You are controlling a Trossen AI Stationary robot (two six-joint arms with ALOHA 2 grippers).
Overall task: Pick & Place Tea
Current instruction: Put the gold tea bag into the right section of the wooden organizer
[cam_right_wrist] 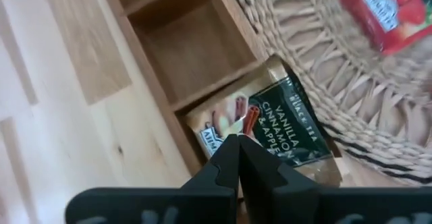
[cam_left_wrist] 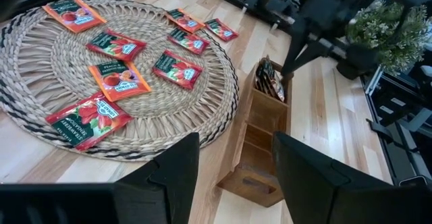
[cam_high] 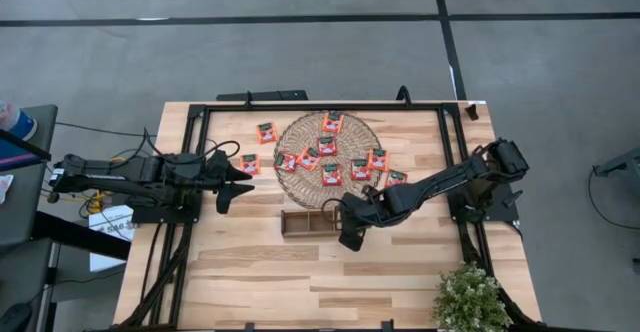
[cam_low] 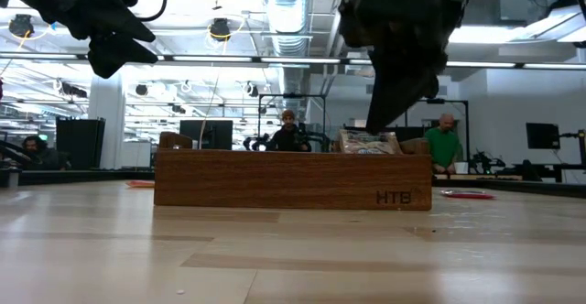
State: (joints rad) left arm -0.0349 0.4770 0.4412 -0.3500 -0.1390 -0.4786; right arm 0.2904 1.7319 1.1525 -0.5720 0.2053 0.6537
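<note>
Several red-orange tea sachets (cam_high: 327,146) lie flat on the round woven mat (cam_high: 300,132), and a few lie on the table beside it (cam_high: 265,132). The brown three-compartment tray (cam_high: 300,222) stands near the mat's near edge. My right gripper (cam_right_wrist: 237,140) is shut over the tray's right end compartment, on a brown-gold sachet (cam_right_wrist: 283,126). In the low view this sachet (cam_low: 368,142) sticks up above the tray's rim under the gripper (cam_low: 377,121). My left gripper (cam_high: 243,184) hangs open above the table, left of the mat, touching nothing. My right gripper comes from above, pointing down, and its shut fingertips (cam_right_wrist: 229,150) meet the brown-gold sachet at its upper edge (cam_right_wrist: 253,119); the fingers hide the exact spot. The sachet is tilted, its lower part in the tray's end compartment and its face leaning toward the mat-side wall.
A black frame rail (cam_high: 320,105) runs around the table. A small green plant (cam_high: 468,297) stands at the near right corner. The tray's other two compartments (cam_right_wrist: 196,45) show bare wood. Bare table lies between the tray and the near edge. People sit in the room behind (cam_low: 444,139).
</note>
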